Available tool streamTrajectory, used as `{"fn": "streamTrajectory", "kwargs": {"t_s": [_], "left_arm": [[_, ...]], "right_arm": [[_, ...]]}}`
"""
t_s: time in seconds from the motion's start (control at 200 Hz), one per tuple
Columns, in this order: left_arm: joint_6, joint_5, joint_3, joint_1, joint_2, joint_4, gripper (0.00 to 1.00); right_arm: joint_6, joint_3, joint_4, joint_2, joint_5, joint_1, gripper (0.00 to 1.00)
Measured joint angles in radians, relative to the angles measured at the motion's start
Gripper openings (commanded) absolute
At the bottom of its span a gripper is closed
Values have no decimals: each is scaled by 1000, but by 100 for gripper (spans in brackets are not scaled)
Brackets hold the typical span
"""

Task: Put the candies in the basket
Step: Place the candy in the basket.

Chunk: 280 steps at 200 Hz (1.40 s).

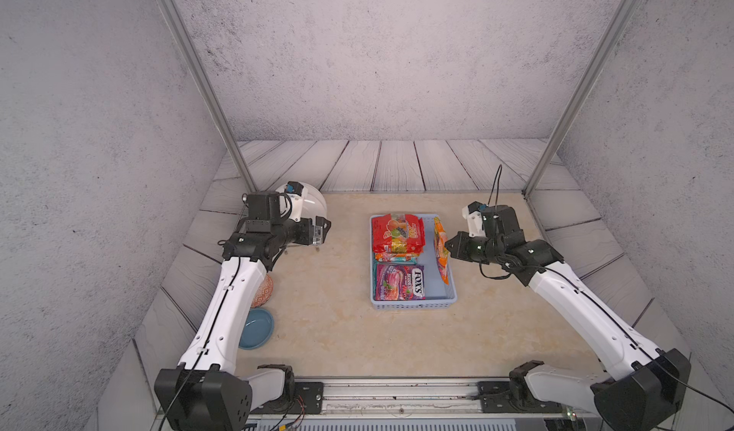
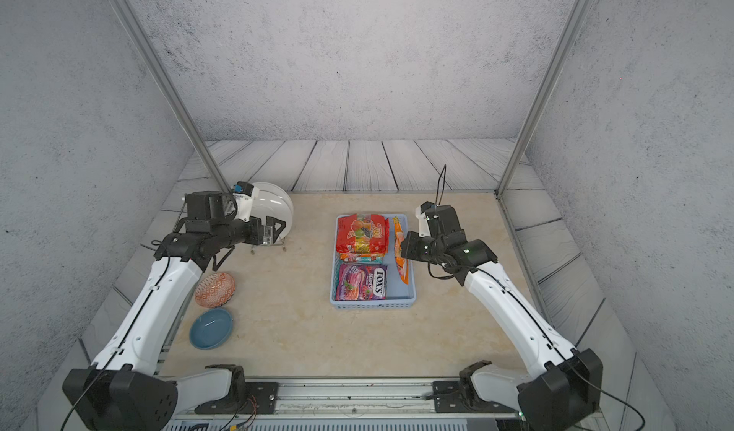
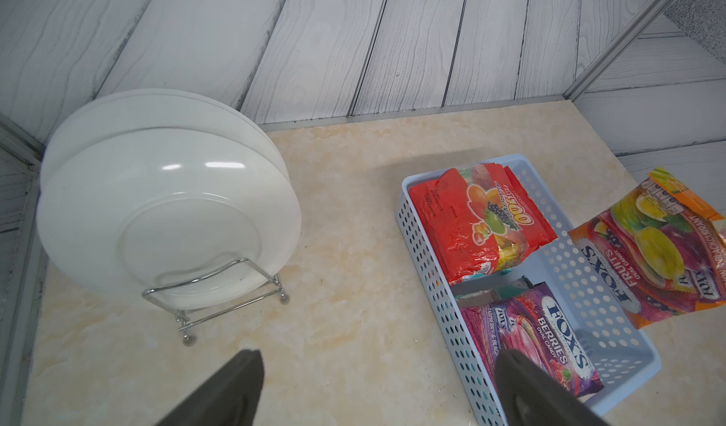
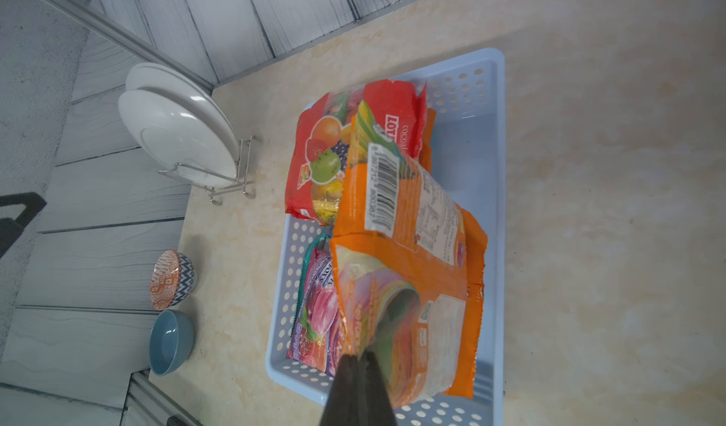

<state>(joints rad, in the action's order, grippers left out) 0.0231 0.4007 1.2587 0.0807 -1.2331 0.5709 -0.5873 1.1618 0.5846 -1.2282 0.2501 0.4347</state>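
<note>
Beige tabletop [image 1: 329,329]; right end effector [image 4: 355,359] pinches orange bag [image 4: 412,255] over basket [image 4: 487,149].

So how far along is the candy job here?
Nearly done. Red bag and purple bag lie in the basket. Right fingers pinch the orange bag over its bare side; only the drop is left. Left fingers are open, empty. No bag shows outside it.

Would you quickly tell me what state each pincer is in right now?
Left pincer: open, holding nothing.
Right pincer: closed on the orange candy bag, which hangs over the basket.
</note>
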Motion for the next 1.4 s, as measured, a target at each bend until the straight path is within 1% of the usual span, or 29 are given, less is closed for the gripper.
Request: {"fn": "streamTrajectory", "kwargs": {"t_s": [0.3,0.52,0.791,0.991,1.141,1.306,1.331,1.401], "left_arm": [[4,12,1,-1,-10,-2,98],[11,16,1,-2,-13,-5,98],[14,23,1,-2,-13,-13,98],[18,26,1,-2,-13,-15,98],[18,27,1,-2,-13,-14,98],[18,27,0,-2,-13,-21,98],[18,27,0,-2,-13,-21,99],[18,30,0,-2,-13,-21,98]], "right_arm": [[-10,-14,-6,-23,6,56,0],[-14,-19,-7,-44,3,128,0],[-39,-3,11,-110,11,138,0],[-62,47,10,-182,21,173,0],[-62,135,40,-275,32,214,0],[-54,204,85,-344,39,248,0],[-53,216,95,-356,39,251,6],[-49,246,113,-387,43,266,31]]}}
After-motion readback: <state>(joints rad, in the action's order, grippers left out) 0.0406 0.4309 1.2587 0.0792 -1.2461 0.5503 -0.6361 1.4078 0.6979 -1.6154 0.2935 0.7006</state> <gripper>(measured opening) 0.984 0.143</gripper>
